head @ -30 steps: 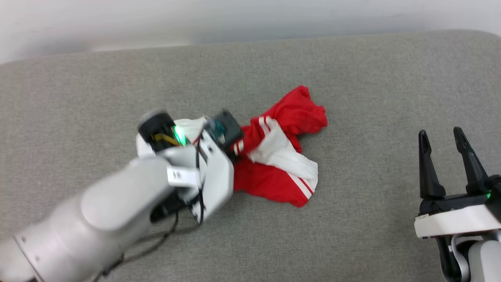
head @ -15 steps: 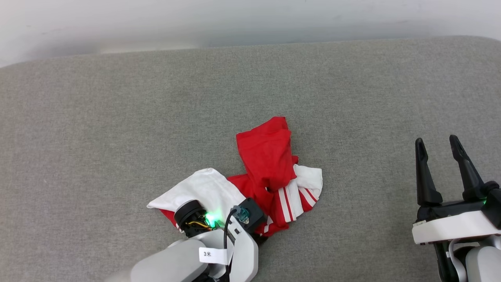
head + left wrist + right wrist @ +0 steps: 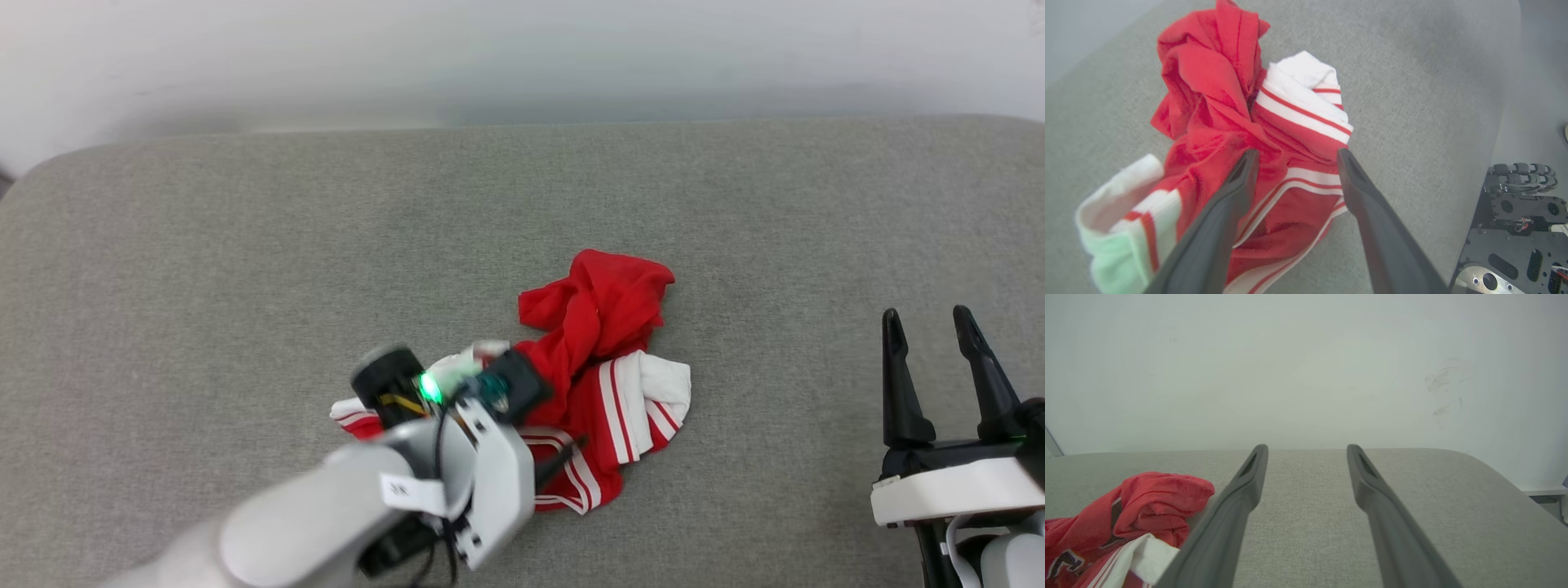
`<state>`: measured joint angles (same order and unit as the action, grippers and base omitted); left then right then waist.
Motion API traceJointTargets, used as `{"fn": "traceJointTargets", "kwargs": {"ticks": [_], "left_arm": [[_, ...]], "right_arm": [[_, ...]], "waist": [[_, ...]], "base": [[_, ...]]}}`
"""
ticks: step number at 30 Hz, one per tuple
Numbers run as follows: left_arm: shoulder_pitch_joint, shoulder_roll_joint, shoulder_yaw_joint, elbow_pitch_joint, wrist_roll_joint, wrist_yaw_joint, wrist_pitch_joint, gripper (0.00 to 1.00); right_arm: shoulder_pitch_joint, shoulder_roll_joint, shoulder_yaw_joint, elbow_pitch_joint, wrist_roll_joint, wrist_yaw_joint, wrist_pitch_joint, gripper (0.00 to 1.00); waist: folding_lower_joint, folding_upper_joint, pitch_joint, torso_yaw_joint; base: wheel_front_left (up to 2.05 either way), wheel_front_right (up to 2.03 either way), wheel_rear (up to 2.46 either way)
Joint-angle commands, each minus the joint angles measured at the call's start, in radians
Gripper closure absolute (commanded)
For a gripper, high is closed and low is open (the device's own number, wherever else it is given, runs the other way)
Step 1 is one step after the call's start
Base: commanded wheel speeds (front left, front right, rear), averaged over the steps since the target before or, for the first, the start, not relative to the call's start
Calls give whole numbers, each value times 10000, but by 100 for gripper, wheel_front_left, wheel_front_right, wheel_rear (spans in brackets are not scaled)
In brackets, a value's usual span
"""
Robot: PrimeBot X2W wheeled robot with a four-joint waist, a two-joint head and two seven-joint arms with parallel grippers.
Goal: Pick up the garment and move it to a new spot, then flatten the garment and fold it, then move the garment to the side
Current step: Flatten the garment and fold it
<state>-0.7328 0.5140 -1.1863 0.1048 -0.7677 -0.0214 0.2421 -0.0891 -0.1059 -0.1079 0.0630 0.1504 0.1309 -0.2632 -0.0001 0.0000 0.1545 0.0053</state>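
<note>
Dropped by left tool (image 3: pixel 1296 152), now open, crumpled red-and-white jersey garment (image 3: pixel 600 318) probably wants corner grasps; right tool (image 3: pixel 926 314) open, three o'clock.

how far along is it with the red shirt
Done, it seems: the red jersey shirt with white striped sleeves lies free on the grey fabric surface, left gripper open just above it. In hand: nothing; the right gripper rests open, off to the side. Left: flattening, folding and moving aside, since the shirt is crumpled in a heap.
</note>
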Motion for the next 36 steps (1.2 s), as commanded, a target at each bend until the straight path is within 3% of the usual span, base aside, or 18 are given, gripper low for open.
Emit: {"fn": "traceJointTargets", "kwargs": {"ticks": [1, 4, 12, 20, 26, 36], "left_arm": [[-286, 233, 241, -355, 38, 154, 72, 0], [-795, 787, 769, -1156, -8, 451, 244, 0], [-2034, 1972, 1860, -1834, -149, 661, 757, 0], [-2556, 2823, 2138, -1211, -1093, 334, 2219, 0], [-2360, 2824, 1679, -198, -1837, -190, 3511, 0], [-2199, 2106, 694, 1067, -2102, -766, 4571, 0]], "right_arm": [[123, 67, -14, -34, 82, -3, -22, 0], [106, 94, 1, -69, 75, -5, -22, 0], [-58, 98, 91, -108, 96, -5, -22, 0], [-249, 22, 79, -133, 110, -3, -22, 0], [-489, -27, 138, -157, 113, -3, -22, 0], [-871, -53, 222, -195, 87, -3, -22, 0]], "waist": [[1, 0, -51, 87], [1, 0, -57, 145], [1, 0, 121, 79], [1, 0, 561, -193], [1, 0, 979, -438], [1, 0, 1617, -788]], "base": [[0, 0, 0], [0, 0, 0], [0, 0, 0], [0, 0, 0], [0, 0, 0], [0, 0, 0]]}}
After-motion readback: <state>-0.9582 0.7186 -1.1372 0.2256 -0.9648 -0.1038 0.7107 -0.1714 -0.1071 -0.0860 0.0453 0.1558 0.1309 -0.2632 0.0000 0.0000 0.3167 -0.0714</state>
